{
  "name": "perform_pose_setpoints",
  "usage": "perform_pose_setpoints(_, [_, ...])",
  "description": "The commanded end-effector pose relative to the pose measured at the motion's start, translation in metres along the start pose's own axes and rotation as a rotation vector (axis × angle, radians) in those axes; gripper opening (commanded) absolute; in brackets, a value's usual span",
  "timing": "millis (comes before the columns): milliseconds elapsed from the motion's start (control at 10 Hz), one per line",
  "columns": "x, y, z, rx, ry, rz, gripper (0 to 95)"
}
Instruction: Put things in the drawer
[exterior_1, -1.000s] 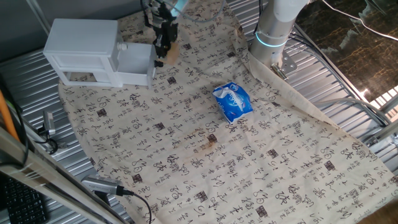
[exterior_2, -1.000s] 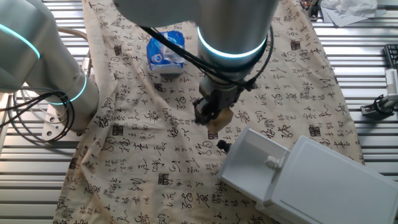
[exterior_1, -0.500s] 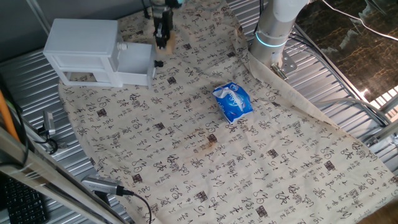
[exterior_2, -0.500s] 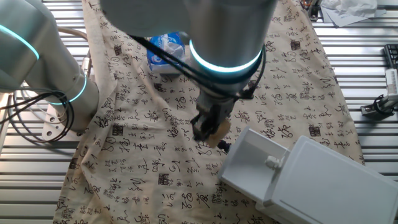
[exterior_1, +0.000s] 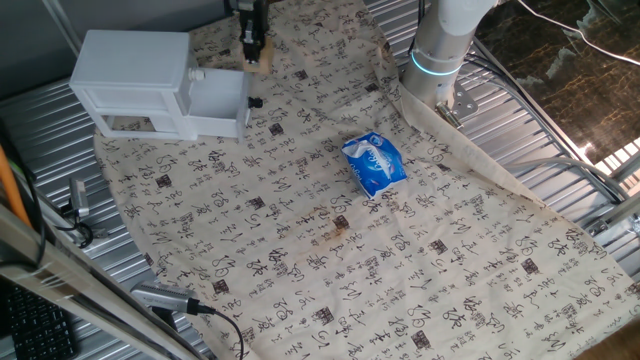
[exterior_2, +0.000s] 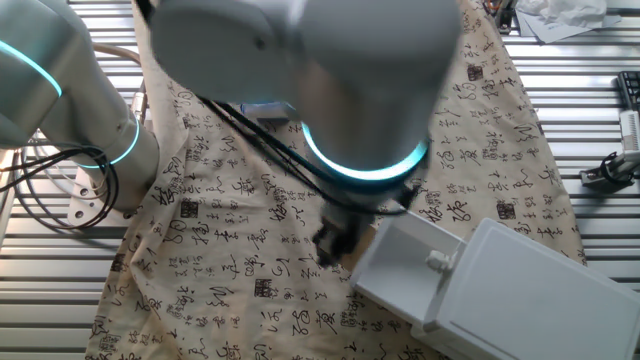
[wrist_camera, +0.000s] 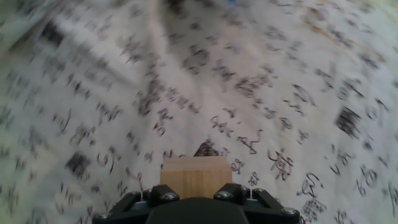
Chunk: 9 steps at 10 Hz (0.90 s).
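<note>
Beside the open drawer (exterior_1: 218, 100), 1 block (wrist_camera: 196, 177) is held clamped in the gripper (exterior_1: 252, 55); carry over the tray is judged next.

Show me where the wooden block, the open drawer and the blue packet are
wooden block (wrist_camera: 196, 176), hand view, front face.
drawer (exterior_1: 219, 95), one fixed view, pulled-out tray's side wall.
blue packet (exterior_1: 375, 163), one fixed view, top face.
</note>
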<state>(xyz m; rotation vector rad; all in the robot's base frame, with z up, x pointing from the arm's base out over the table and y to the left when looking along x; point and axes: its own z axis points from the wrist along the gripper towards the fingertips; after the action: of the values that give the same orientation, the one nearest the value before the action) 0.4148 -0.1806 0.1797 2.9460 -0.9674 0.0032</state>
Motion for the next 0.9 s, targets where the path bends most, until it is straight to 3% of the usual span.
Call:
perform_pose_setpoints(100, [0.001,-0.006,-0.002,0.0,0.008,0.015,0.0])
perform_pose_setpoints(900, [0.016,-0.017,0.014,0.011,0.008,0.019,0.0])
